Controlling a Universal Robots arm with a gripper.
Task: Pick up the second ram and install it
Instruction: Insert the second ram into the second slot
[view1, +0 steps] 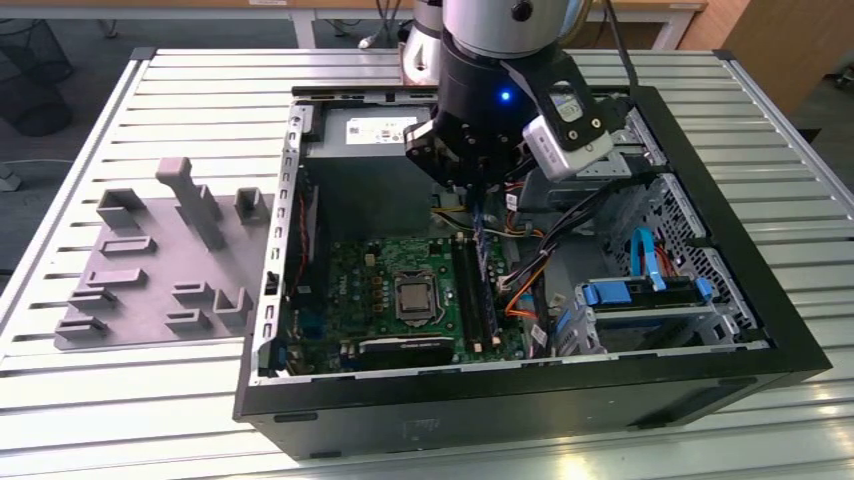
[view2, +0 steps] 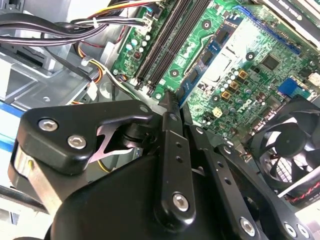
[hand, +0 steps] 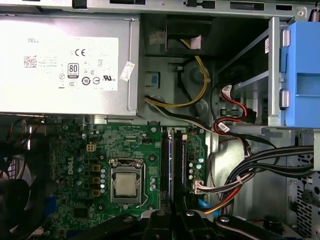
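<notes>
My pincer (view2: 169, 102) hangs inside the open computer case (view1: 747, 330), its fingers pressed together on the second ram (view2: 186, 86), a thin blue-green stick held upright just above the motherboard's black memory slots (hand: 171, 160).

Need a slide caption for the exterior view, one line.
Robot arm's gripper lowered into an open computer case, above the memory slots on the motherboard; grey fixture blocks alongside.
</notes>
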